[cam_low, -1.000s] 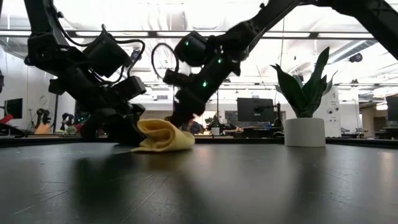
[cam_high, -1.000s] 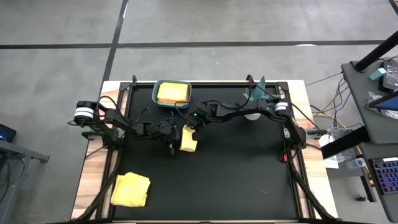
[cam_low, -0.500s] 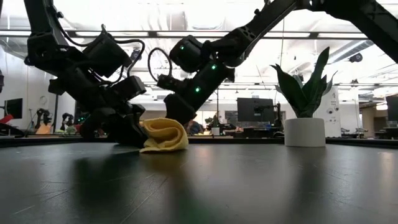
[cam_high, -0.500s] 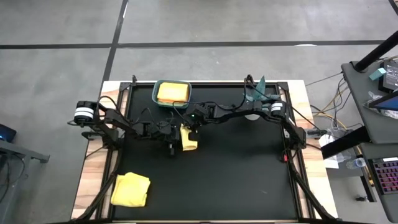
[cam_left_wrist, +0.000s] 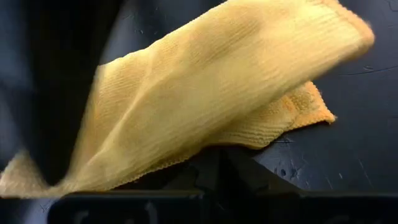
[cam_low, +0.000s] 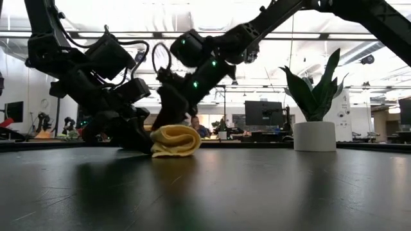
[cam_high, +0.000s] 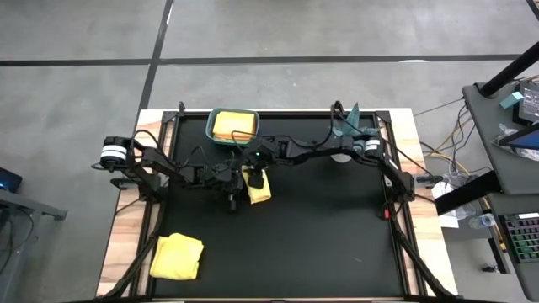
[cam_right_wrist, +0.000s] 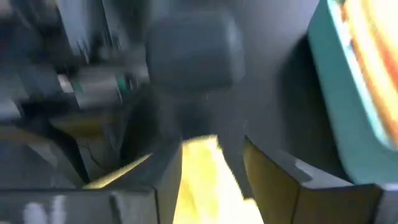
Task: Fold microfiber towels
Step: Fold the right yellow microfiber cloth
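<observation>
At mid-bench, your right pincer [cam_high: 255, 171] has just opened, dropping the yellow towel [cam_high: 258, 187] folded over; the closed left pincer [cam_high: 237, 180] still pins its edge.

**Pretty clearly a robotics lab / open-plan office space**

The black table [cam_high: 320, 236] sits on a plain grey concrete floor [cam_high: 76, 93] marked with dark tape lines. At 3 o'clock there's a desk [cam_high: 505, 126] with a keyboard [cam_high: 518, 240] and loose cables. Looking level across the table, you get long ceiling strip lights [cam_low: 192, 35], monitors [cam_low: 262, 112] on desks, and a potted plant [cam_low: 314, 125] at the table's far edge.
</observation>
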